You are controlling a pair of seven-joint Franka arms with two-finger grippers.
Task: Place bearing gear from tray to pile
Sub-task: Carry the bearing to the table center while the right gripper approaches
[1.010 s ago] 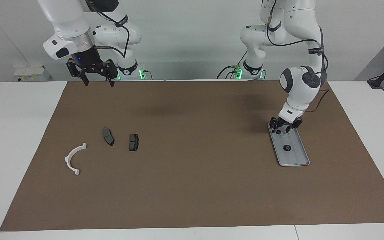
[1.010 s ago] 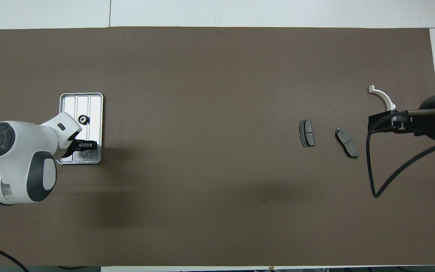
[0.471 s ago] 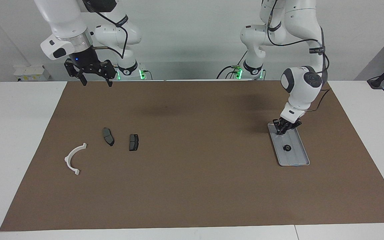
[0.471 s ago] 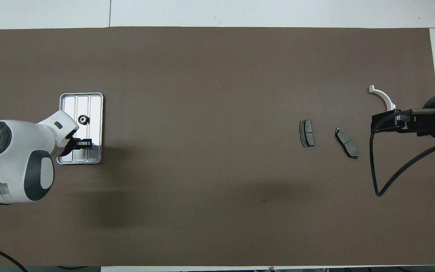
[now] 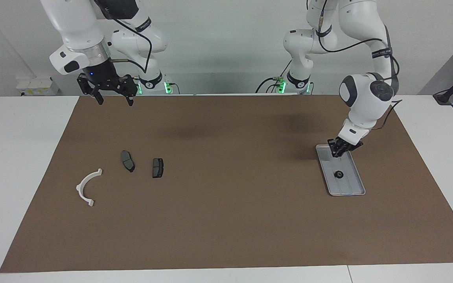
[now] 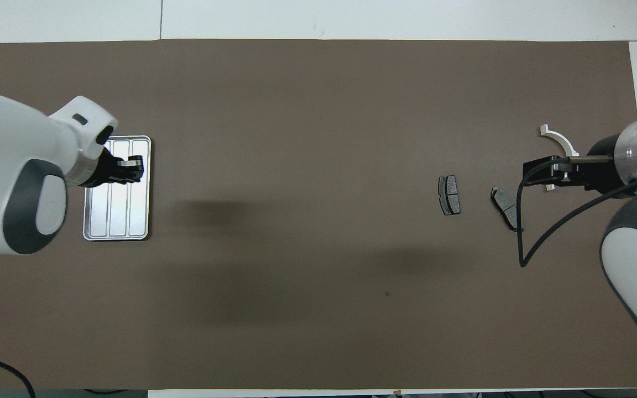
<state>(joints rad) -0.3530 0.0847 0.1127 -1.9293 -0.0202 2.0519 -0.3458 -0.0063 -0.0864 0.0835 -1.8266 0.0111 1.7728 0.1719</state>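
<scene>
Toward the left arm's end of the brown mat (image 5: 226, 220), the left gripper (image 5: 338, 153) hangs well above the tray (image 5: 353, 184). One second ago it was spread wide at the tray's robot-side end; half a second ago the fingers had drawn together, and now they are closed on a part, most likely a bearing gear. The arm's wrist has also risen and swung out away from the robots' side since then. In the overhead view the left gripper (image 6: 133, 166) now covers the spot where the other bearing gear showed earlier, so the part is hidden there.

The other bearing gear (image 5: 339, 174) lies flat in the tray, about mid-length, well below the gripper tips and clearly apart from them. Its position matches both earlier frames.

The right gripper (image 5: 113, 99) waits high in the air with its fingers spread, empty; it has shifted only slightly. The pile is unchanged: the white half-ring bracket (image 5: 87, 186) and two brake pads (image 5: 127, 160) (image 5: 157, 167) lie on the mat toward the right arm's end.
</scene>
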